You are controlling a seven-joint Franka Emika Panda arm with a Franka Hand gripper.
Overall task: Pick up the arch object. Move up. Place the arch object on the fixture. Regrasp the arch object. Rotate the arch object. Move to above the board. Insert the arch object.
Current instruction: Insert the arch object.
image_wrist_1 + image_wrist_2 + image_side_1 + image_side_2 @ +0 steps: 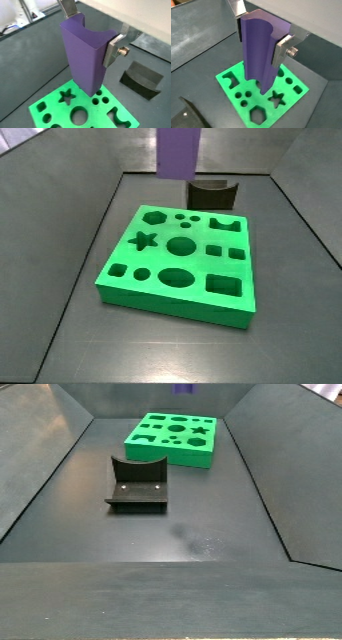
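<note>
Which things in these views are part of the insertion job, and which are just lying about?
Part of the job:
- arch object, purple, upright, held in the gripper above the board
- board, green, with shaped cut-outs
- fixture, dark, standing beside the board, nothing on it

Lying about:
- nothing visible; only the grey floor and enclosure walls

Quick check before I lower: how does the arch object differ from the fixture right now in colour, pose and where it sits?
The arch object is purple; the fixture is dark olive-black. The arch object hangs upright in the gripper above the board; the fixture rests on the floor beside the board. The arch object is tall and elongated; the fixture is squat. Both have a concave curved cut-out.
</note>
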